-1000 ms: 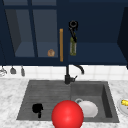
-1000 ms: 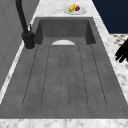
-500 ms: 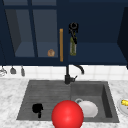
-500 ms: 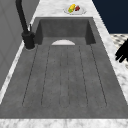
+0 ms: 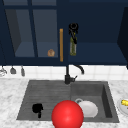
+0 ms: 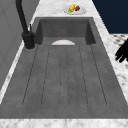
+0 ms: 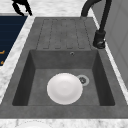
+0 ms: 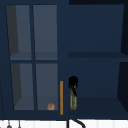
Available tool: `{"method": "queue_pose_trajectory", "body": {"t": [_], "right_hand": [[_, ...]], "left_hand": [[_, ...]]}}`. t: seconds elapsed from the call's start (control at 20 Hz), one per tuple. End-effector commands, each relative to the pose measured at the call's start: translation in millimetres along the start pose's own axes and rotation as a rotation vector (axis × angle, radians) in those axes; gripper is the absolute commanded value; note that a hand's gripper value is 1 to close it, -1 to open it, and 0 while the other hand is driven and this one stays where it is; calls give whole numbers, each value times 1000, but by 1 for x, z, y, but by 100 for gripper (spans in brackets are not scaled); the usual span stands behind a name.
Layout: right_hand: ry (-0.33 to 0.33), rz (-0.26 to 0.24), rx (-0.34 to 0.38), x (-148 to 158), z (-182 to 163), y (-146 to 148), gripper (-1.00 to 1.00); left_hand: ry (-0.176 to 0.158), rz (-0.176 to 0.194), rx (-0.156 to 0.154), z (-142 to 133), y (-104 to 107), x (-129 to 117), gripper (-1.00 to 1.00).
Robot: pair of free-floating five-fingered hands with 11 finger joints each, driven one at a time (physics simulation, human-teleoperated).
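My right hand [image 5: 73,28] is up in the open wall cabinet, fingers curled round the top of a slim green bottle [image 5: 73,47]. In the upper view the same right hand [image 8: 73,82] sits on the neck of the bottle [image 8: 73,100], which stands upright on the lower shelf. Low over the front left of the draining board hangs my left hand [image 5: 37,109], fingers relaxed and holding nothing. This left hand [image 6: 122,52] also appears at the counter's front edge, and again as the left hand [image 7: 21,6] in the right side view.
A red ball [image 5: 67,115] covers the sink's front edge. A white plate [image 7: 64,88] lies in the basin [image 7: 100,82] beside the drain. The black tap [image 5: 68,75] rises behind. A fruit plate [image 6: 74,8] sits on the right counter. A small brown item [image 5: 51,52] stands behind the glass door with the orange handle [image 5: 61,45].
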Motion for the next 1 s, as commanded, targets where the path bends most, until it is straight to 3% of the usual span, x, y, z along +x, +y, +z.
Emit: {"method": "queue_pose_trajectory", "body": {"t": [0.0, 0.25, 0.3, 0.35, 0.45, 0.95], "right_hand": [[-3, -1, 26, -1, -4, 6, -100], [-4, 2, -23, 0, -16, 12, -100], [-3, 3, -31, 0, -18, 11, 100], [-2, 23, -63, -1, -20, 9, 100], [1, 17, -92, -1, -23, 8, 100], [5, -8, -151, -7, -22, -4, 100]], "left_hand": [[0, 0, 0, 0, 0, 0, 0], [0, 0, 0, 0, 0, 0, 0], [0, 0, 0, 0, 0, 0, 0], [0, 0, 0, 0, 0, 0, 0], [0, 0, 0, 0, 0, 0, 0], [0, 0, 0, 0, 0, 0, 0]]}}
